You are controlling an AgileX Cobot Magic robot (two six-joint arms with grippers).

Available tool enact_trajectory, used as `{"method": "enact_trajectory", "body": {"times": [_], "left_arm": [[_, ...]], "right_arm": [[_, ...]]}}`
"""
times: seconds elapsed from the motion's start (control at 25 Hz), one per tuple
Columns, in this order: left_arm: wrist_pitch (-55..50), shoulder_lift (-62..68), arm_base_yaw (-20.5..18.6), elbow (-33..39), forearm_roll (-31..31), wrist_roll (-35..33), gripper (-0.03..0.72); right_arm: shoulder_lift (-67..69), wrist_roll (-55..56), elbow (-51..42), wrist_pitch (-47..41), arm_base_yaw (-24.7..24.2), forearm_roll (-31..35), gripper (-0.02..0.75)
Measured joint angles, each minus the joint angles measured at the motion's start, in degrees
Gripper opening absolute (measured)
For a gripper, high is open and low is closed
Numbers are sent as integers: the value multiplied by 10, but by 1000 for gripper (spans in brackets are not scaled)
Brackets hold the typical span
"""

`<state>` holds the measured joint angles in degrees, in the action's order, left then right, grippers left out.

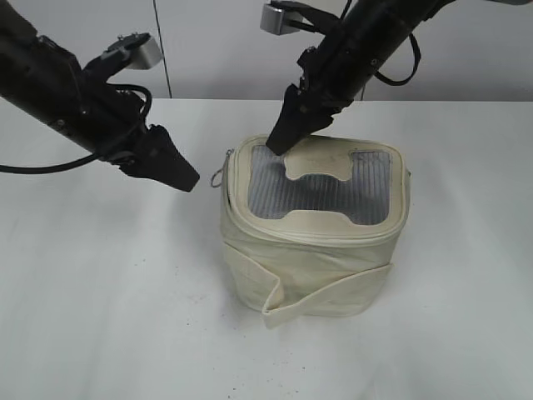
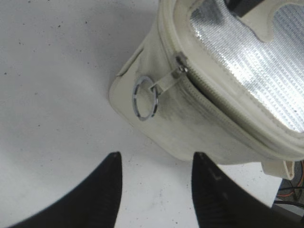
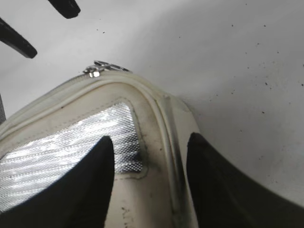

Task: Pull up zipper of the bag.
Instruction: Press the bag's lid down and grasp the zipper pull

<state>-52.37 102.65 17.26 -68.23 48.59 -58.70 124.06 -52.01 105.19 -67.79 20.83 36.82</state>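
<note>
The bag point(image 1: 312, 242) stands upright near the middle of the white counter point(image 1: 100, 292), a small boxy thing of cream-white woven fabric with rounded corners and soft, slightly creased walls. Its flat lid carries a grey ribbed mesh window point(image 1: 321, 193) that shines silvery in the wrist views, with two cream patches reaching in from its back and front edges. A wide cream strap point(image 1: 321, 296) wraps loosely around the lower body, its end folded into a point at the front. The zipper point(image 1: 312, 236) runs as a thin cream track just under the lid's piped rim. At the bag's left rear corner a thin silver metal ring point(image 2: 145, 98) hangs from the slider on a narrow cream tab, sticking out from the bag's side, where the fabric is plain cream. The left gripper point(image 2: 154, 183) hovers just beside that corner, clear of the bag, its two black tapered fingers spread apart with nothing between them. The right gripper point(image 3: 147, 166) rests its tip on the rear left part of the lid, at the edge of the mesh; its black fingers stand apart, straddling the lid's dirty cream border. Small dark specks dot the counter around the bag.
</note>
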Motion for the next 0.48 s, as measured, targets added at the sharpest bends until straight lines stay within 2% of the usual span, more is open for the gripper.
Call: {"method": "enact_trajectory", "body": {"times": [0.16, 0.28, 0.4, 0.48], "left_arm": [[19, 0, 9, 0, -18, 0, 393], [34, 0, 10, 0, -39, 0, 465], [45, 0, 10, 0, -49, 0, 518], [46, 0, 10, 0, -49, 0, 529]], "right_arm": [[0, 0, 1, 6, 0, -20, 267], [0, 0, 2, 6, 0, -21, 195], [0, 0, 2, 6, 0, -21, 185], [0, -2, 2, 9, 0, -21, 221]]}}
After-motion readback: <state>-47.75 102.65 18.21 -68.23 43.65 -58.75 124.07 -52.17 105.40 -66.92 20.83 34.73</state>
